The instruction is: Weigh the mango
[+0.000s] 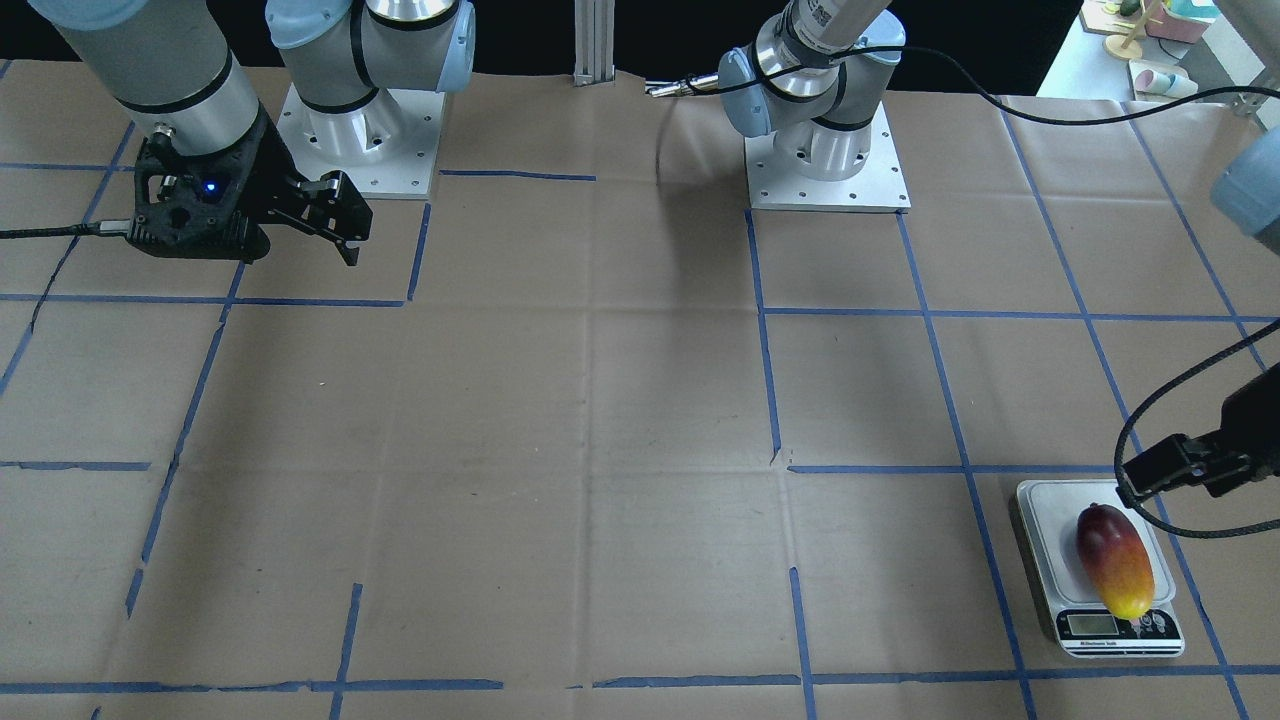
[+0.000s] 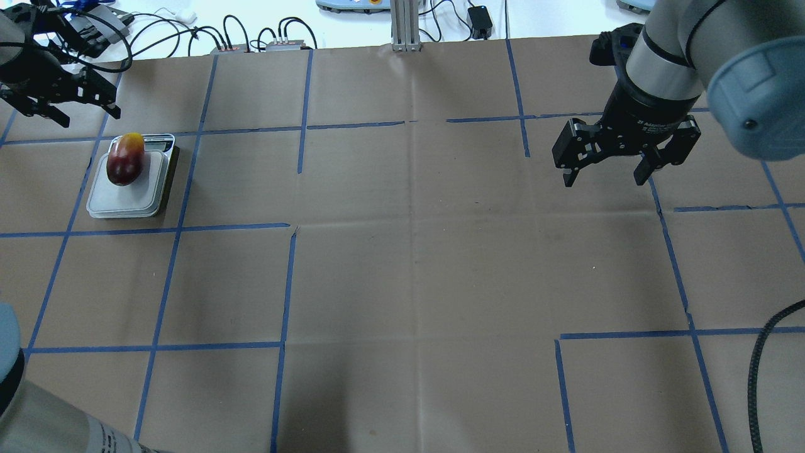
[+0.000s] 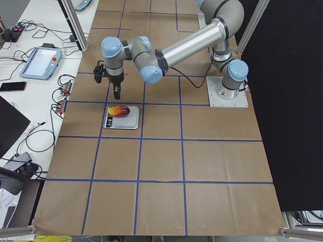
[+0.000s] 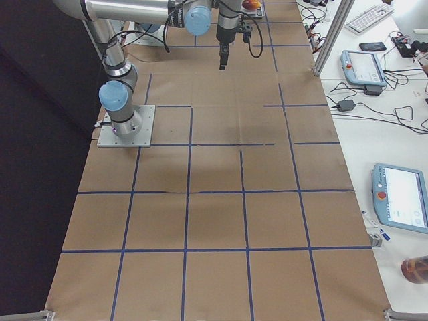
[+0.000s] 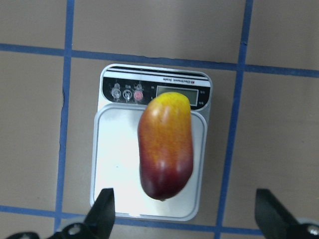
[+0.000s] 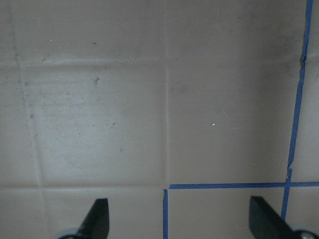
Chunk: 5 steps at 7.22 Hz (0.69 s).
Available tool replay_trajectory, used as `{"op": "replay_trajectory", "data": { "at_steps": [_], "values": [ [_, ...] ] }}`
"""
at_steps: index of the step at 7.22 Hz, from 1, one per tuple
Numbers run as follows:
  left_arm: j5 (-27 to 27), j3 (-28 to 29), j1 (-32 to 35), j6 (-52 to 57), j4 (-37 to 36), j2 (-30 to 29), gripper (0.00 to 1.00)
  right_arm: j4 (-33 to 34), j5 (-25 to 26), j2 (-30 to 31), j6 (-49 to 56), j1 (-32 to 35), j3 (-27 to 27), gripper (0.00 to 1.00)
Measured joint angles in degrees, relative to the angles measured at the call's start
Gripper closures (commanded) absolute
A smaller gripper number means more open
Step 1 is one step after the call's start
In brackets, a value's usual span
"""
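The mango (image 5: 166, 144), dark red fading to yellow, lies lengthwise on the white platform of a small digital scale (image 5: 114, 159), its yellow end over the display. It also shows in the overhead view (image 2: 124, 158) at the far left of the table, on the scale (image 2: 126, 202), and in the front-facing view (image 1: 1113, 560). My left gripper (image 5: 184, 214) is open and empty. It hangs above the mango's red end without touching it, and it shows in the overhead view (image 2: 90, 118). My right gripper (image 2: 604, 181) is open and empty above bare paper on the far right.
Brown paper with a blue tape grid (image 2: 289, 283) covers the table. The two arm bases (image 1: 825, 150) stand at the robot's edge. Cables and boxes (image 2: 251, 44) lie beyond the far edge. A black cable (image 2: 764, 352) hangs at the near right.
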<state>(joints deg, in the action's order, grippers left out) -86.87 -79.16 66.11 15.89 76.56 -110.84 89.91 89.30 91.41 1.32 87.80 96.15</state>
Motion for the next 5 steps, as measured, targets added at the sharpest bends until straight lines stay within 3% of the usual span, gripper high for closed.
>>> {"op": "replay_trajectory", "data": {
  "at_steps": [5],
  "values": [
    [0.0,-1.5,22.5,-25.2,11.3,10.2,0.00,0.0,0.0,0.0,0.0,0.0,0.0,0.00]
  ]
}}
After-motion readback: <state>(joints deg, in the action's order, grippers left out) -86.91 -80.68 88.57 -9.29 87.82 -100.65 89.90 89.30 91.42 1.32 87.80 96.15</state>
